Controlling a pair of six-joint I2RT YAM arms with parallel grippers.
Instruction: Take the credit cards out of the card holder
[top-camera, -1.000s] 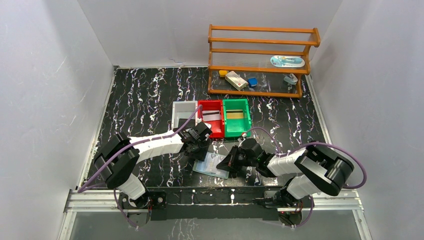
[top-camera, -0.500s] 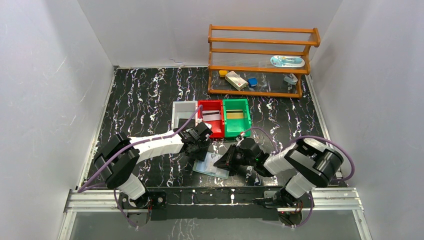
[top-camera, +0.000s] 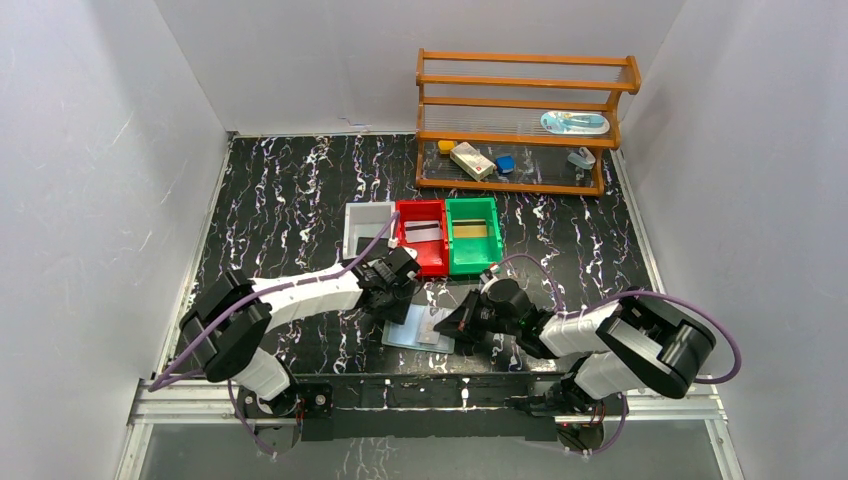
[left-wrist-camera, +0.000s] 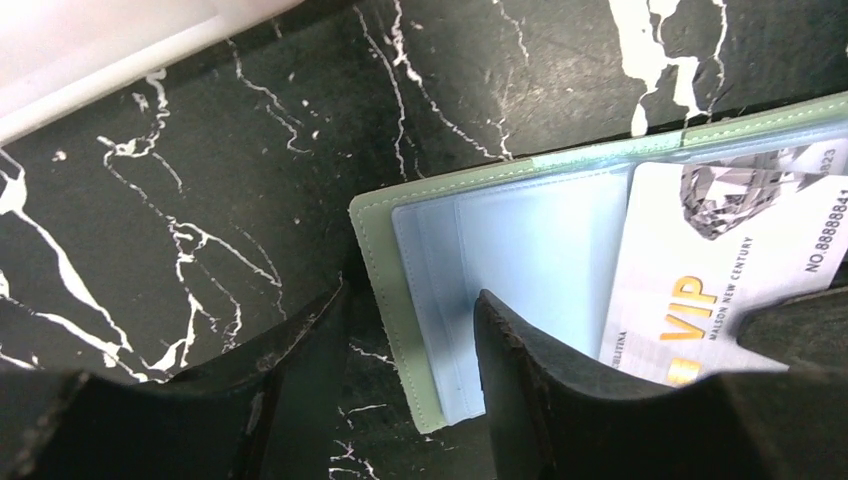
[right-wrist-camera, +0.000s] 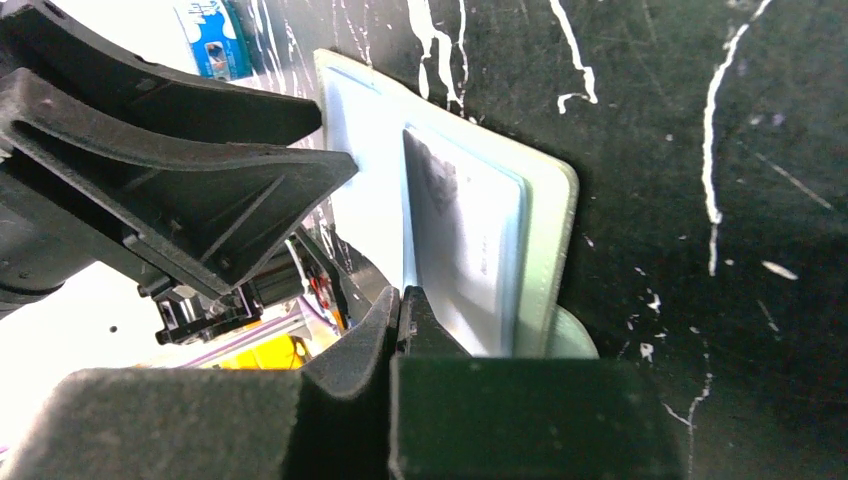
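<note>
The card holder (top-camera: 418, 329) lies open on the black table, clear bluish pockets up, between both arms. A pale VIP credit card (left-wrist-camera: 720, 260) sits in its pocket. My left gripper (top-camera: 393, 291) is open over the holder's far left corner (left-wrist-camera: 400, 300). One finger stands on the table beside the holder and the other rests on the blue pocket. My right gripper (right-wrist-camera: 400, 305) is shut, its tips right at the near edge of that card (right-wrist-camera: 465, 250). Whether the edge is pinched between them does not show.
White (top-camera: 358, 222), red (top-camera: 404, 232) and green (top-camera: 453, 236) bins stand in a row just beyond the holder. The red one holds a silver card (top-camera: 424, 233) and the green one a gold card (top-camera: 474, 230). A wooden rack (top-camera: 525, 120) with small items stands at the back right.
My right gripper opened a little and shut again at the card's edge, shifting slightly. The holder turned a little on the table. The left gripper stayed put on the corner.
</note>
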